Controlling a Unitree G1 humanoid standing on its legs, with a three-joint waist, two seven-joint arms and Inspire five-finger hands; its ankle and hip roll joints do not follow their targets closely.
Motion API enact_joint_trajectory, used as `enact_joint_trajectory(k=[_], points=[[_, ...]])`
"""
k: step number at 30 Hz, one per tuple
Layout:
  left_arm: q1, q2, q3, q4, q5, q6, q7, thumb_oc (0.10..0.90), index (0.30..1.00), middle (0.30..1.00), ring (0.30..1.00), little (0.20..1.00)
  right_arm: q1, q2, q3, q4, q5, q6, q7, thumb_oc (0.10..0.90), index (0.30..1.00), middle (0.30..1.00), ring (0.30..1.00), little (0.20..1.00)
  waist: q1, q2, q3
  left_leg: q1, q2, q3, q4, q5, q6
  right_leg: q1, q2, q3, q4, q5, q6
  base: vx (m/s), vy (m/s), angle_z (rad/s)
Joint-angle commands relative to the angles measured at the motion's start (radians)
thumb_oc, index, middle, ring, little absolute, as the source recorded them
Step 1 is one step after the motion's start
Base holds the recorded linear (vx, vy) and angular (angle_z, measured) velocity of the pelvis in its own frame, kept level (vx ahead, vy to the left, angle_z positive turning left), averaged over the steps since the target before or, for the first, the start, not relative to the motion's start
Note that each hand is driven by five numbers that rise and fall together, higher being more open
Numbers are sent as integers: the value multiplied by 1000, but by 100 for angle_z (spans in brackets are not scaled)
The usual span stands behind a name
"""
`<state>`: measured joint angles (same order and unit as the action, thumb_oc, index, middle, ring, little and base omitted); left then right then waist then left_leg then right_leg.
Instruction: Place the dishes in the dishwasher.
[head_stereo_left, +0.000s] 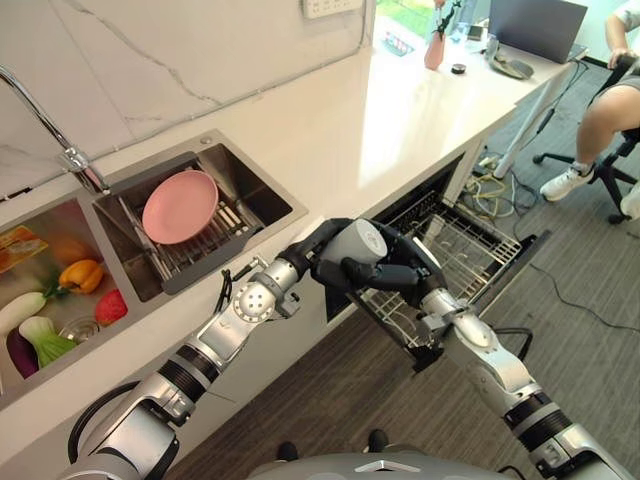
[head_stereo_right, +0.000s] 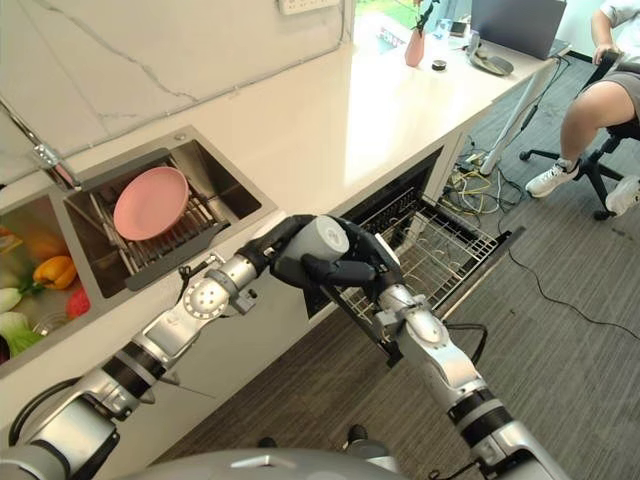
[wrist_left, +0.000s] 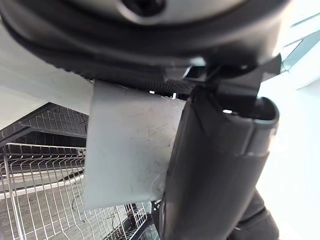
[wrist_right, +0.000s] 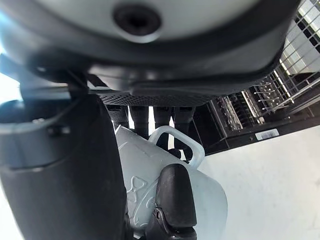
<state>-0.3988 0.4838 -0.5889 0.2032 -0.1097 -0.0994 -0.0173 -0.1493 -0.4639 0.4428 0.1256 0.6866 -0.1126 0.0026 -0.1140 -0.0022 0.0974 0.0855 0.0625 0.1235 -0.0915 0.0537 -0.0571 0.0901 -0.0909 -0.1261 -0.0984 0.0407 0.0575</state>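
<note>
A long white counter (head_stereo_left: 400, 120) runs along a marble wall, and a steel sink (head_stereo_left: 255, 185) is set into it. Under the counter the dishwasher (head_stereo_left: 455, 215) stands open, and its wire rack (head_stereo_left: 470, 250) is pulled out over the grey floor. In the sink a rack (head_stereo_left: 190, 250) holds a pink plate (head_stereo_left: 180, 206), which lies flat on it. The next basin of the sink has vegetables in it: a yellow pepper (head_stereo_left: 80, 275), something red (head_stereo_left: 111, 307) and some leafy greens (head_stereo_left: 42, 340). Far down the counter sit a laptop (head_stereo_left: 535, 25) and a pink vase (head_stereo_left: 435, 48), and a person (head_stereo_left: 610, 110) sits on a chair beside them. Both robot hands meet in front of the counter edge, just above the near corner of the pulled-out rack. Between them is a grey mug (head_stereo_left: 355, 243) with a looped handle, lying on its side with its flat bottom turned up toward the camera. The left hand (head_stereo_left: 308, 248) comes from the sink side and its thumb lies against the mug's wall. The right hand (head_stereo_left: 395, 275) comes from the dishwasher side, with its fingers still open around the mug near the handle and its thumb at the mug's side. The mug is up in the air, held by the left hand, not yet down in the rack.
</note>
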Motion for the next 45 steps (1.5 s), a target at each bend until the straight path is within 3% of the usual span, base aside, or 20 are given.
enact_joint_trajectory(k=[1, 2, 7, 8, 17, 24, 35, 45], points=[[-146, -201, -193, -89, 24, -167, 32, 579, 568, 568, 568, 568, -202, 225, -122, -64, -90, -159, -223, 400, 300, 300, 300, 300, 23, -33, -12, 80, 32, -12, 37, -143, -1, 10, -125, -11, 15, -28, 123, 0, 0, 0], [-145, -202, -192, -89, 25, -168, 39, 800, 900, 900, 900, 900, -201, 226, -127, -62, -108, -159, -239, 400, 300, 300, 300, 300, 23, -33, -12, 80, 32, -13, 38, -144, -1, 10, -125, -11, 16, -28, 123, 0, 0, 0], [-146, -200, -191, -99, 37, -171, 71, 800, 900, 900, 900, 900, -197, 236, -157, -50, -178, -149, -320, 400, 300, 300, 300, 300, 25, -31, -12, 79, 31, -18, 40, -145, 0, 13, -125, -15, 17, -30, 121, 0, 0, 0], [-147, -198, -191, -112, 44, -171, 88, 800, 900, 900, 900, 900, -196, 247, -179, -40, -194, -148, -375, 400, 300, 300, 300, 300, 27, -32, -12, 75, 29, -20, 40, -137, 2, 12, -128, -19, 17, -24, 118, 0, 0, 0], [-144, -188, -163, -162, 116, -185, 184, 800, 900, 900, 900, 900, -196, 291, -273, -39, -221, -176, -556, 400, 300, 300, 300, 300, 36, -27, -16, 74, 26, -40, 32, -134, 0, 19, -132, -37, 17, -28, 115, -8, -1, 6], [-139, -185, -151, -170, 147, -190, 215, 800, 900, 900, 900, 900, -187, 292, -289, -45, -246, -179, -592, 400, 300, 300, 300, 300, 37, -29, -16, 73, 26, -46, 30, -133, -1, 21, -131, -44, 17, -30, 114, 0, -4, 10], [-102, -147, -99, -247, 237, -245, 316, 800, 900, 900, 900, 900, -177, 244, -484, -16, -418, -211, -812, 400, 300, 300, 300, 300, 42, -29, -24, 83, 28, -56, 17, -134, -1, 29, -126, -58, 16, -35, 114, 0, 0, 0], [-52, -124, -41, -307, 169, -272, 342, 800, 900, 900, 900, 900, -161, 199, -604, -10, -500, -212, -913, 400, 300, 300, 300, 300, 44, -29, -27, 80, 24, -65, 14, -137, 1, 30, -129, -67, 17, -36, 116, 8, 0, 2]])
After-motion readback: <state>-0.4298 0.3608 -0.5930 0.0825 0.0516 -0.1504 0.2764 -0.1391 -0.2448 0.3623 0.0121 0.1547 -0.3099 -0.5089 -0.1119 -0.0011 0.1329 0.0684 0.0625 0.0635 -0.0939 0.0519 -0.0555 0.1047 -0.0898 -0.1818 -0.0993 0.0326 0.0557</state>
